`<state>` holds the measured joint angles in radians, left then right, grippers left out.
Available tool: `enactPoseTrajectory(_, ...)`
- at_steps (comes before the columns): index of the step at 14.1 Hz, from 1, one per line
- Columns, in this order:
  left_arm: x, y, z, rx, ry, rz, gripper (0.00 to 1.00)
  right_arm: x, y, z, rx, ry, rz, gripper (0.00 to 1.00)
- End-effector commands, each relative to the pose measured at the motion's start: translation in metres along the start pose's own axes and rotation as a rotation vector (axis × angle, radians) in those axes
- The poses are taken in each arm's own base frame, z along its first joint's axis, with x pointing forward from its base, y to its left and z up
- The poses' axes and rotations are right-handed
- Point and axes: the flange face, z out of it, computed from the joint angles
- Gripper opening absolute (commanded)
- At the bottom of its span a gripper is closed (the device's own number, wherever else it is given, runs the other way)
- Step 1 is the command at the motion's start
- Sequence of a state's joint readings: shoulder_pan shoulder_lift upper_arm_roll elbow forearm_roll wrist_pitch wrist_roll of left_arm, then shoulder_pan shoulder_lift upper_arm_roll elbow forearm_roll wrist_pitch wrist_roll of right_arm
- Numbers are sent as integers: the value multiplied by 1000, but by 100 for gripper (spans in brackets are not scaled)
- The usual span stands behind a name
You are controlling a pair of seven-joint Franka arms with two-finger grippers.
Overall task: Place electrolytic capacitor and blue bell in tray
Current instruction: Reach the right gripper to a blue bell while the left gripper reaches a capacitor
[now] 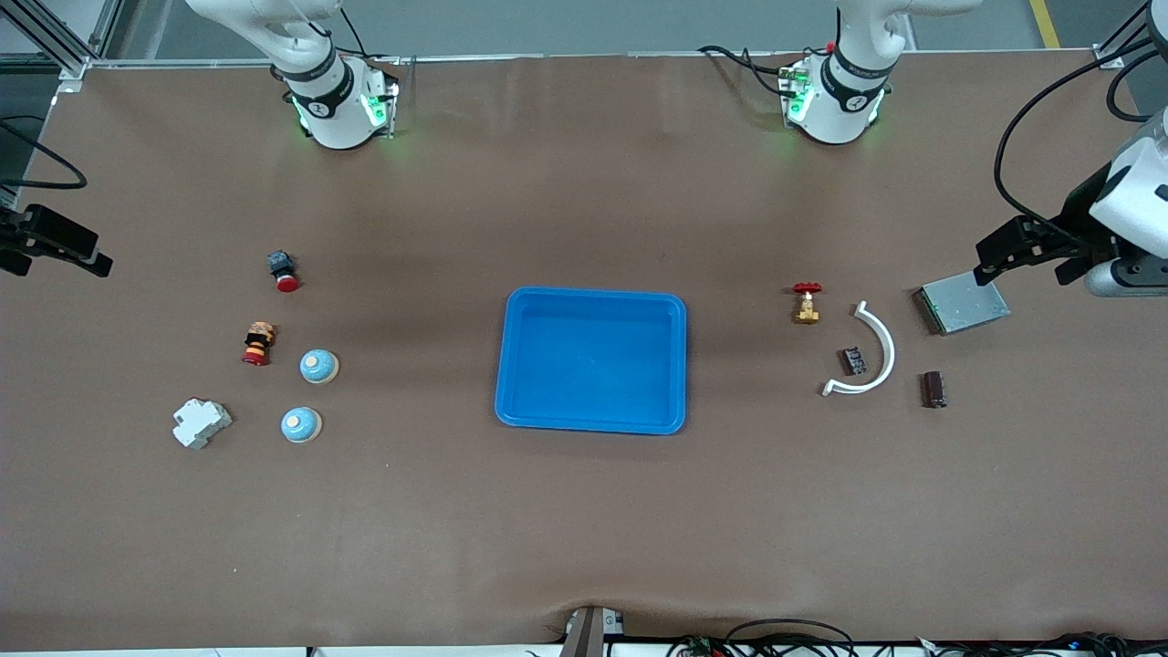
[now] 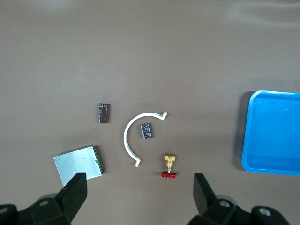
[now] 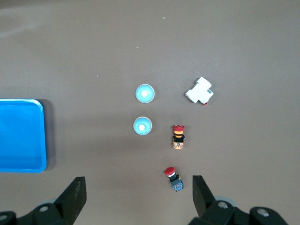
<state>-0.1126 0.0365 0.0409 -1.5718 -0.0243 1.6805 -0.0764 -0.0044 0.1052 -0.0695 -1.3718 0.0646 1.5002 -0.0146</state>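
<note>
Left wrist view shows the left gripper (image 2: 138, 197) with its fingers (image 2: 75, 192) spread and empty, high over the parts at its end of the desk (image 1: 584, 529); the right gripper (image 3: 136, 197) hangs likewise released over its own group. Nothing is done yet: the tray (image 1: 680, 365) at mid-desk holds nothing. What I take for the electrolytic capacitor (image 1: 933, 389), a dark cylinder, lies near the white curved strip (image 1: 878, 351), and two blue bells (image 1: 318, 366) sit toward the right arm's end. No writing is readable on any part.
</note>
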Motion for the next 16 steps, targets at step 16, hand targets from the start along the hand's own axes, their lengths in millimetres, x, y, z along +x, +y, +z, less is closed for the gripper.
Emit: enactPoseTrajectory(16,45,-12,104,94,-116,26,100,-48,7,103,46,27,32,100)
